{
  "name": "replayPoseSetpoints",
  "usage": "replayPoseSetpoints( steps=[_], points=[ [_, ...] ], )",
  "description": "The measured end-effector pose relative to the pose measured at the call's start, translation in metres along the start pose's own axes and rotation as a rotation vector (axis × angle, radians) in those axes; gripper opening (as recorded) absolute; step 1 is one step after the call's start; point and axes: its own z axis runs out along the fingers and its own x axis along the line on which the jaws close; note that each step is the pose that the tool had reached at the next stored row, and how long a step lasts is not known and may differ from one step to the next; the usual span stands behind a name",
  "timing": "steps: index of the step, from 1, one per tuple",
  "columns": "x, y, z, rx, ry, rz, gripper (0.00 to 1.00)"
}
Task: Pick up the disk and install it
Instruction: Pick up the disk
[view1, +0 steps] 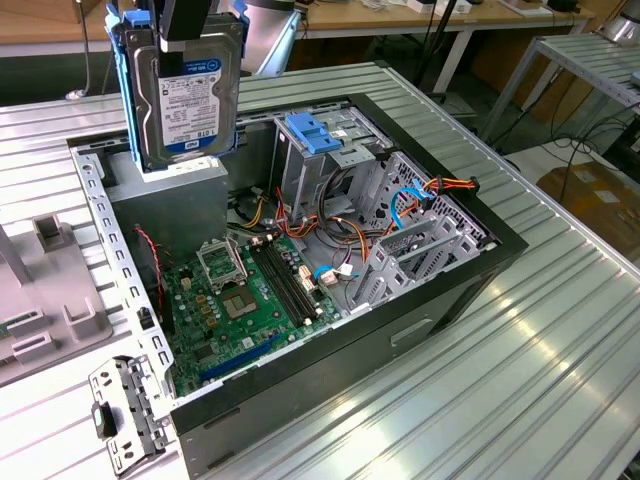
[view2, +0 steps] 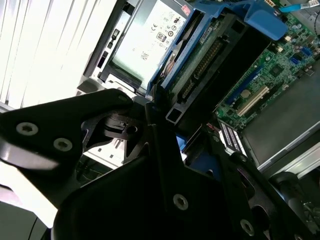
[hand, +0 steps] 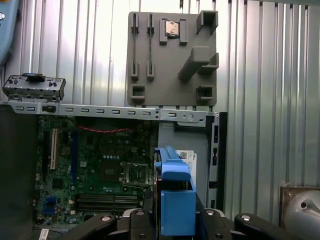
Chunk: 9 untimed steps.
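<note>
The disk, upper left in the exterior view, hangs clamped in my gripper. I'd call it rigid, heavy and shock-sensitive, best gripped by its edges.

The work surface is a table of ribbed silver metal, and bright light lies in stripes on its ribs. Behind it, in the exterior view, stands a wooden bench with white legs. At the exterior view's right is a second ribbed metal table, and beside it a pale floor with black cables and a brown cardboard box
</note>
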Motion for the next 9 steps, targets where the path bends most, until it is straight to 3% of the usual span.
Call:
replayPoseSetpoints(
  steps=[9],
  points=[
    [0.0083, -0.0001, -0.0005, 0.0000, -0.0001, 0.000, 0.37]
  ],
)
